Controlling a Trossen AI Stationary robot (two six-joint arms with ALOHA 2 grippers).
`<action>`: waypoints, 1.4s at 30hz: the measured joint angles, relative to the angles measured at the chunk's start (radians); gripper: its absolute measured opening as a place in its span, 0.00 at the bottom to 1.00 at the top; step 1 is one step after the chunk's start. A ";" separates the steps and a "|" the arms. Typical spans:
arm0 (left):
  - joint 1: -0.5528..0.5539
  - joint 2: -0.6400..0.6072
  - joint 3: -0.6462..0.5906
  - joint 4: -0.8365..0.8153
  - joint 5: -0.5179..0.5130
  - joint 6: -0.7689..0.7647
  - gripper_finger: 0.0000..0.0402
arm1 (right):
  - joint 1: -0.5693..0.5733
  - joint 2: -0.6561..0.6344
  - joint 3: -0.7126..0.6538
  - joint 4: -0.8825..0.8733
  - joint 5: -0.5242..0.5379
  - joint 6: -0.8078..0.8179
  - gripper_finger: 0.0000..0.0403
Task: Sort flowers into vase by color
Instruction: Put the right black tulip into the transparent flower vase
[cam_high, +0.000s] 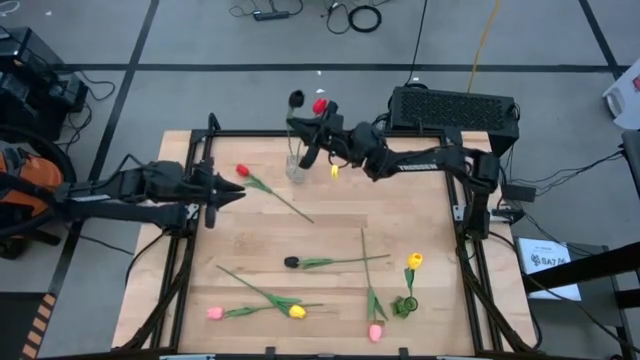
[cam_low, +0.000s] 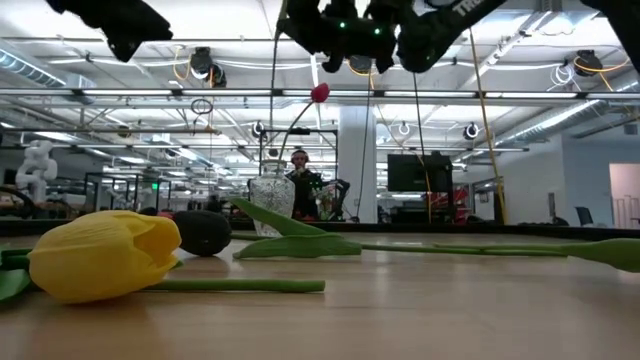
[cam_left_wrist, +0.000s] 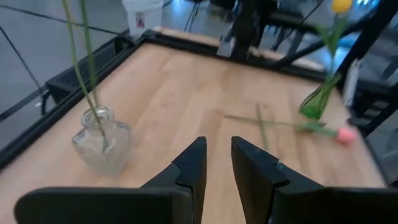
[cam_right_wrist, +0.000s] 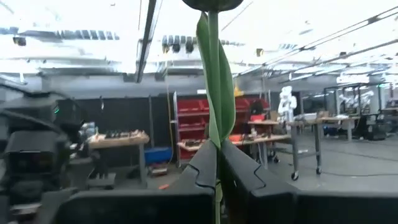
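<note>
A clear glass vase (cam_high: 296, 168) (cam_left_wrist: 101, 144) stands near the table's far edge with two thin stems in it. The dark tulip (cam_high: 296, 98) and the red tulip (cam_high: 320, 105) (cam_low: 319, 93) rise from it. My right gripper (cam_high: 308, 140) (cam_right_wrist: 217, 149) hovers high above the vase, shut on one stem; the head just above it looks dark. My left gripper (cam_high: 228, 195) (cam_left_wrist: 217, 158) hangs left of the vase, open and holding nothing. Another red tulip (cam_high: 242, 171) lies flat on the table between my left gripper and the vase. My right gripper pinches a tulip's stem and leaf (cam_right_wrist: 215, 134) between its two fingers, just below the head. The fingers are level and lie across the upright stem. The stem hangs down from the hold, and its lower end appears to reach into the glass vase (cam_low: 272, 195).
Loose tulips lie on the near half of the table: dark (cam_high: 291, 262), pink (cam_high: 214, 313), yellow (cam_high: 297, 312) (cam_low: 105, 255) and pink (cam_high: 375, 332). A yellow tulip (cam_high: 414, 260) stands in a small green vase (cam_high: 408, 303) (cam_left_wrist: 317, 102). A black box (cam_high: 455, 108) sits beyond the far right corner.
</note>
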 joint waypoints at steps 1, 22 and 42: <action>0.000 -0.021 -0.015 0.005 0.002 -0.012 0.20 | -0.007 0.009 0.000 0.004 0.000 0.001 0.00; 0.000 -0.085 -0.059 0.007 0.017 -0.037 0.20 | -0.032 0.019 0.000 -0.348 0.010 0.132 0.13; 0.000 -0.083 -0.059 0.007 0.021 -0.131 0.20 | -0.006 -0.411 0.000 -0.892 0.008 0.218 0.35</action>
